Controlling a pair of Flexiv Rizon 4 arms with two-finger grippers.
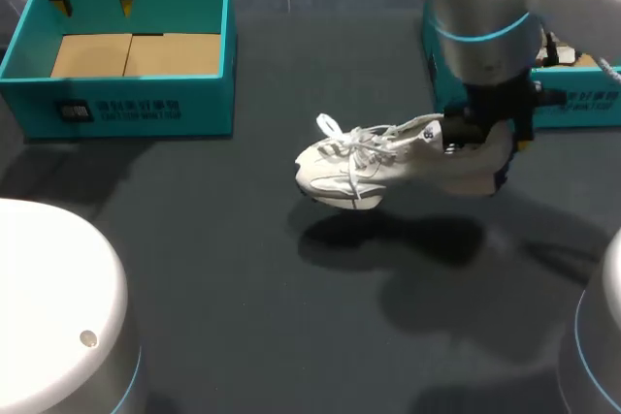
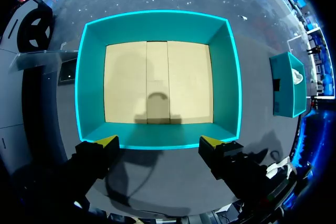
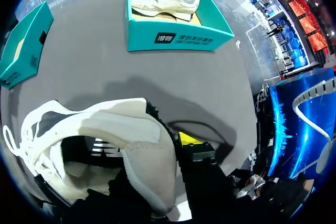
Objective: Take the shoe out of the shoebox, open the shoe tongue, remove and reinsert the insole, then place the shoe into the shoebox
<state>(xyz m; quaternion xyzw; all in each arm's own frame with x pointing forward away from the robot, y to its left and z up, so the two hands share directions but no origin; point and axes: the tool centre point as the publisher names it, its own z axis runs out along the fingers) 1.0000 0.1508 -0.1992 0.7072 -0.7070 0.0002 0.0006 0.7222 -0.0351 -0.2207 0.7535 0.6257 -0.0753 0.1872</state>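
Note:
A white sneaker (image 1: 374,160) hangs in the air over the middle of the table, toe pointing left and its shadow below it. My right gripper (image 1: 482,141) is shut on its heel. In the right wrist view the heel collar of the sneaker (image 3: 131,140) sits between the fingers, with one yellow fingertip (image 3: 189,139) outside it and the other hidden inside. The teal shoebox (image 1: 209,55) at the back left is empty, showing its cardboard floor. My left gripper (image 1: 94,2) hovers open above it; in its own view the gripper (image 2: 159,142) sits over the near wall of the shoebox (image 2: 228,77).
A second teal box (image 1: 582,102) stands at the back right, partly behind my right arm. The right wrist view shows that box (image 3: 181,38) holding another white shoe (image 3: 165,2). Dark tabletop spreads between the two boxes.

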